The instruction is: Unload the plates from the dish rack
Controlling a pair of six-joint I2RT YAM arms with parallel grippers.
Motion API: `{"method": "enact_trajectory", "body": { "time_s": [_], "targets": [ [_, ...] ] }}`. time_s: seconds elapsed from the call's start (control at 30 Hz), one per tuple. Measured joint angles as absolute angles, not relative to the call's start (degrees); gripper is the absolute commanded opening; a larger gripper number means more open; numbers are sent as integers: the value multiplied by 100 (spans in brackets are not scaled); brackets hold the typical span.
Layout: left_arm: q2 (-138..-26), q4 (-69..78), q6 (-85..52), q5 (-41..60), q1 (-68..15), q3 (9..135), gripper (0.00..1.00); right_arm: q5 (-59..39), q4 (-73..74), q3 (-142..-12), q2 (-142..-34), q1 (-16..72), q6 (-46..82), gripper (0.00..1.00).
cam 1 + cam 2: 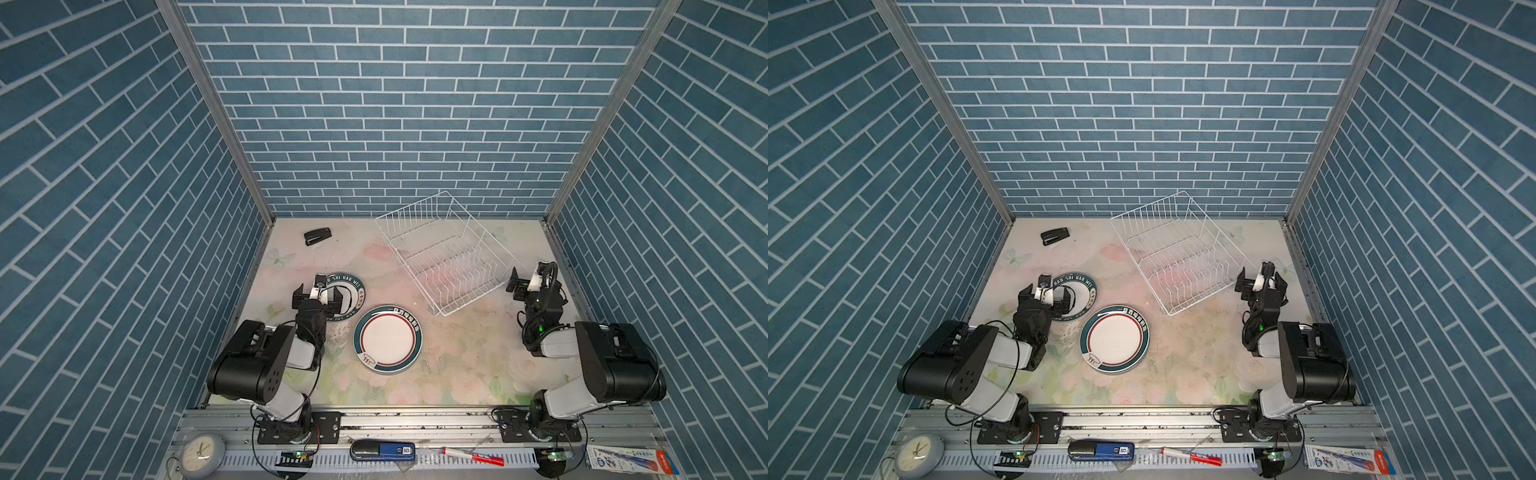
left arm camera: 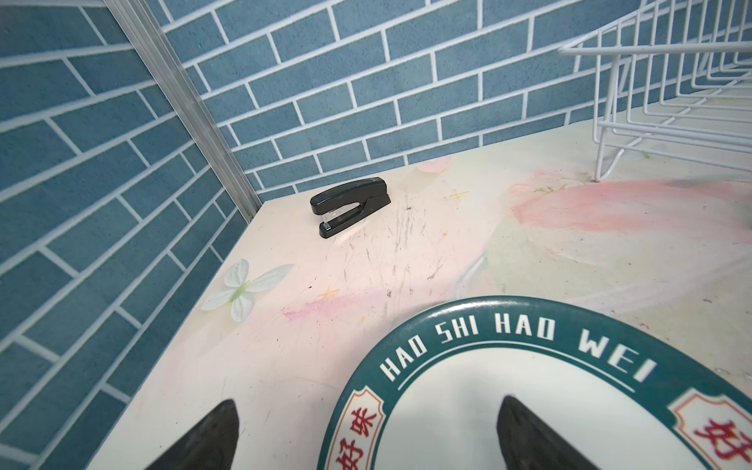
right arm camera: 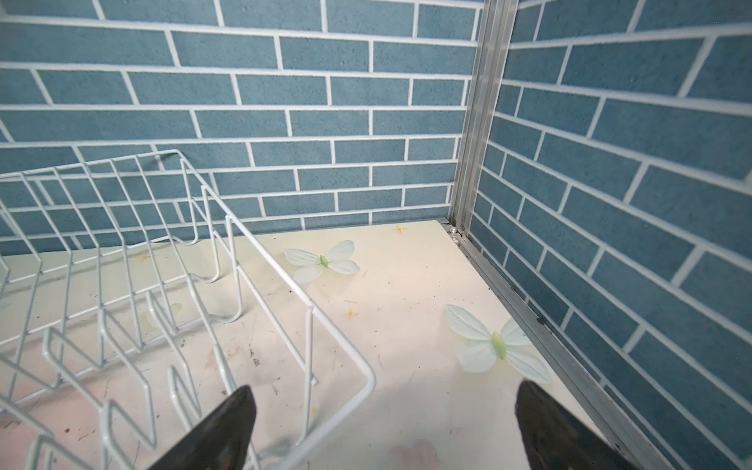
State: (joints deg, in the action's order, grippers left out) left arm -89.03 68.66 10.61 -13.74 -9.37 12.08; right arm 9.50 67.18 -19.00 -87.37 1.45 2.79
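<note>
left gripper [image 1: 318, 295] and right gripper [image 1: 1261, 280] both spread wide, pinching nothing.
the rack [image 1: 446, 253] stands at the far right of the table [image 1: 457, 365]. the lettered plate [image 1: 349, 286] lies flat at the left, and the red-ringed plate [image 1: 388, 338] lies just beside it toward the front, both apart from the rack. the left gripper hangs over the lettered plate's near rim. the right gripper sits by the rack's near right corner. a stapler [image 1: 318, 236] lies far left.

Black joint housings [image 1: 245, 365], white links [image 1: 301, 353], looping black cables [image 1: 528, 328]
</note>
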Motion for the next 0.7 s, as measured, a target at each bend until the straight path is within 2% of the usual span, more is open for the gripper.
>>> {"method": "enact_trajectory", "body": {
  "time_s": [0.7],
  "targets": [
    [-8903,6517,939,-1387,-873,1479,99,1201,6248,-2097,-8711,67,624,99]
  ]
}}
